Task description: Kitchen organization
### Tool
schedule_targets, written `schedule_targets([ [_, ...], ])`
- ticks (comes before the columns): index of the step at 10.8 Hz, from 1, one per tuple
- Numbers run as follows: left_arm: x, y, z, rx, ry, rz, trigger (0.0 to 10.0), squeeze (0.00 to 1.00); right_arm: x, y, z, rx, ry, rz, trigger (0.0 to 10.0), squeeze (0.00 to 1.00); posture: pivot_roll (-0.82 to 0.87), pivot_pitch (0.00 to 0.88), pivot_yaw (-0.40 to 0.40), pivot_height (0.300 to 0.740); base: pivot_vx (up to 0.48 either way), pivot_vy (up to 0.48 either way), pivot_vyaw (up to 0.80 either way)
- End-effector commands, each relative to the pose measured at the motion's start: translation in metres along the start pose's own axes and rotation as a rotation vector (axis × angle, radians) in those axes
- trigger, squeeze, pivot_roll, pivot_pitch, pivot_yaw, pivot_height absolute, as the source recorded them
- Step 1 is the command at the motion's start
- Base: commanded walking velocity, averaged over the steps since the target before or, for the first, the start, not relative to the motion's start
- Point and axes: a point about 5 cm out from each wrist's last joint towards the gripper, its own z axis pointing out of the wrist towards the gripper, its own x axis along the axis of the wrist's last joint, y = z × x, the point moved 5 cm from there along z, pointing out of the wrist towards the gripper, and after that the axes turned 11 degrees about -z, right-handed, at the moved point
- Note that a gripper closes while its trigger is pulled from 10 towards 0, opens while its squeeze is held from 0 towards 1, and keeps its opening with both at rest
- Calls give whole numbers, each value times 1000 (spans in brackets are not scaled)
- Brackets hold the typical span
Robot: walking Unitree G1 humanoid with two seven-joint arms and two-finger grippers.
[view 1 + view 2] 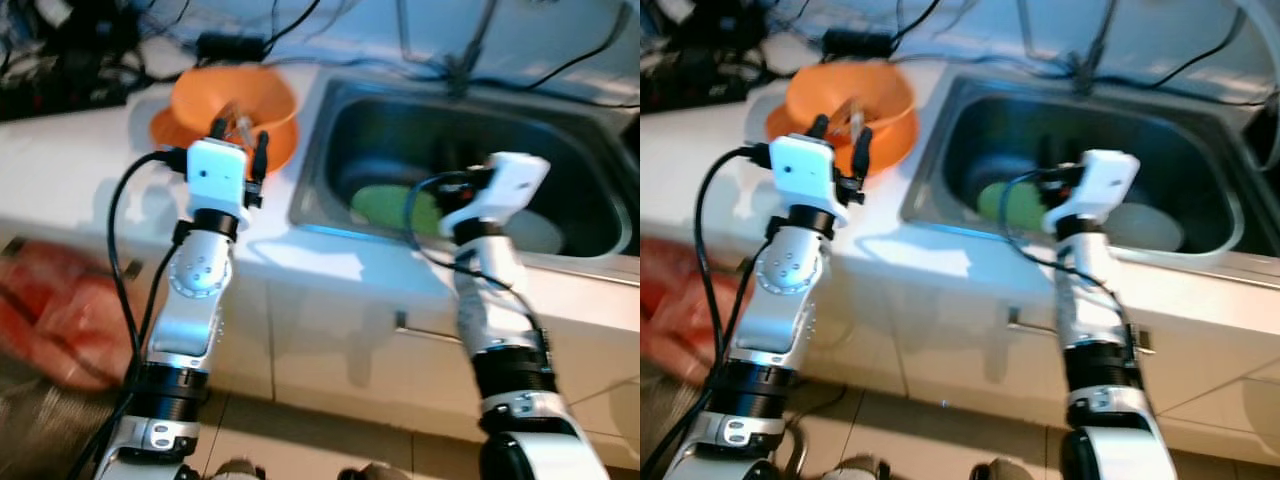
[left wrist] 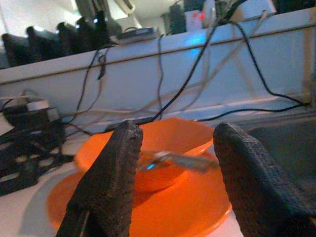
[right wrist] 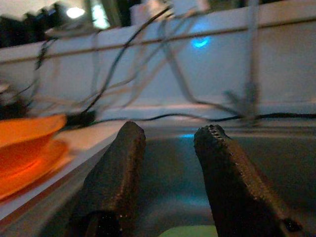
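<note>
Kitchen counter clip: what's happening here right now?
The robot stands at a white counter with a steel sink. Its left gripper, open, reaches toward an orange bowl on an orange plate, with a utensil lying in the bowl. Its right gripper, open, hovers over the sink, where a green dish and a white dish lie.

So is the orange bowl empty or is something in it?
Not empty. The orange bowl, standing on an orange plate, holds a metal utensil lying across it. The open left end effector faces it.

Both head views are softly blurred, with bluish glare across the white counter (image 1: 70, 170), and the wrist views are dim.
</note>
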Motion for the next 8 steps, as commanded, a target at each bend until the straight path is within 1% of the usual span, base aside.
schedule_targets([
  [1, 5, 1, 0, -9, 20, -7, 10000, 0, 3, 2, 1, -1, 9, -3, 10000, 0, 96, 120, -58, 740, 0, 0, 0],
  [4, 6, 1, 0, -9, 20, -3, 10000, 0, 2, 2, 1, 0, 9, -1, 10000, 0, 96, 119, -57, 740, 0, 0, 0],
  [6, 2, 0, -2, -11, -2, 14, 10000, 0, 2, 2, 1, -2, 8, -1, 10000, 0, 96, 119, -57, 740, 0, 0, 0],
  [7, -2, 0, -2, -19, -27, 48, 10000, 0, 2, 2, 1, 0, 8, 0, 10000, 0, 96, 119, -57, 740, 0, 0, 0],
  [8, -8, -3, 0, -46, -62, 175, 10000, 0, 2, 2, 1, -2, 8, 2, 10000, 0, 96, 119, -57, 740, 0, 0, 0],
])
